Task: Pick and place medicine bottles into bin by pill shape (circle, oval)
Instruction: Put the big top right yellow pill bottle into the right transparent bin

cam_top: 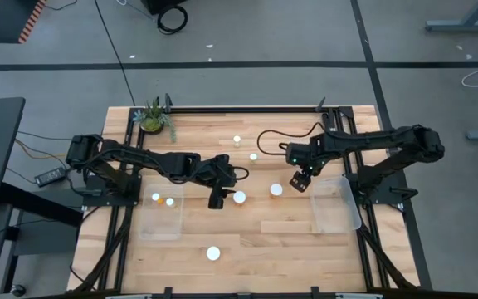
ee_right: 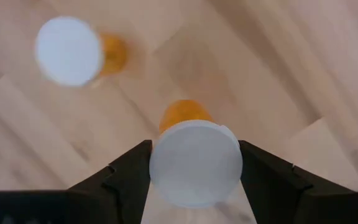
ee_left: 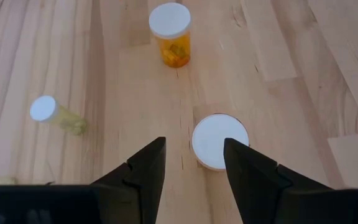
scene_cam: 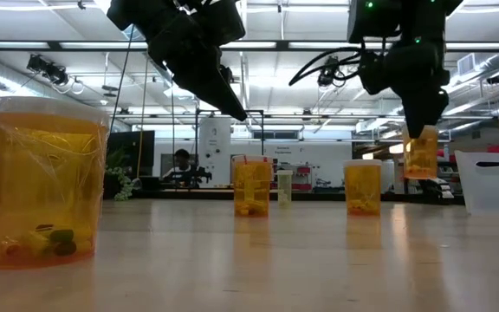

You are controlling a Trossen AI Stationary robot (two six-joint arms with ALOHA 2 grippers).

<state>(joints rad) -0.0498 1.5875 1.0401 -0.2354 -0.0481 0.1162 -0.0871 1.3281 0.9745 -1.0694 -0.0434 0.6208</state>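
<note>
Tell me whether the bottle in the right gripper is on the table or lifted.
Lifted. The right gripper clamps the white-capped orange translucent bottle, which hangs clear above the wooden table in the low view.

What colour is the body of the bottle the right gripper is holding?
Orange-amber, under a white cap. The held bottle in the right gripper shows best in the low view.
</note>
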